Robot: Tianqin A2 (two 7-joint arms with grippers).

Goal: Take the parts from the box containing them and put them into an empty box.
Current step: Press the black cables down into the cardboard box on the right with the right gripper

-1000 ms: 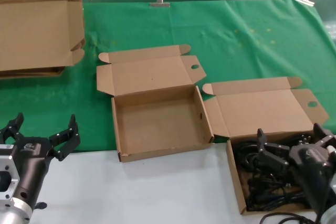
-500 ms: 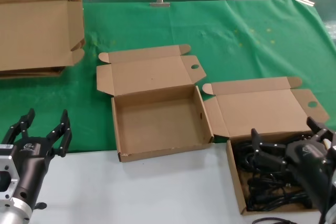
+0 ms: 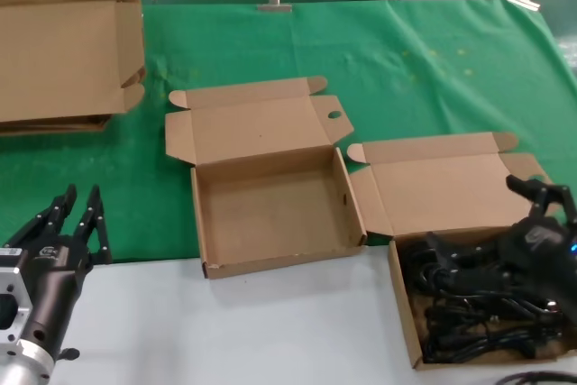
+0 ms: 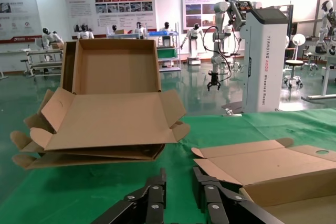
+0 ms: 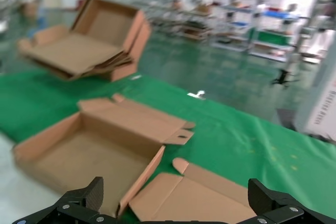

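left gripper [image 3: 77,221] jaws partly open, still closing, open cardboard [image 3: 63,56] boxes behind

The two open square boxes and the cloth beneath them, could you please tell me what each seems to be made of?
The shallow brown empty box and its twin holding black cords look like matte corrugated cardboard: folded flaps, tabbed lids, raw edges. The green table cloth seems a soft felt-like fabric, faintly creased and unshiny, though its weave cannot be made out.

Robotics demonstration hall: humanoid robots [image 4: 219,35] on stands, wall display posters [image 4: 110,9], polished green floor [image 4: 194,98], and a green-clothed worktable [image 3: 397,69].
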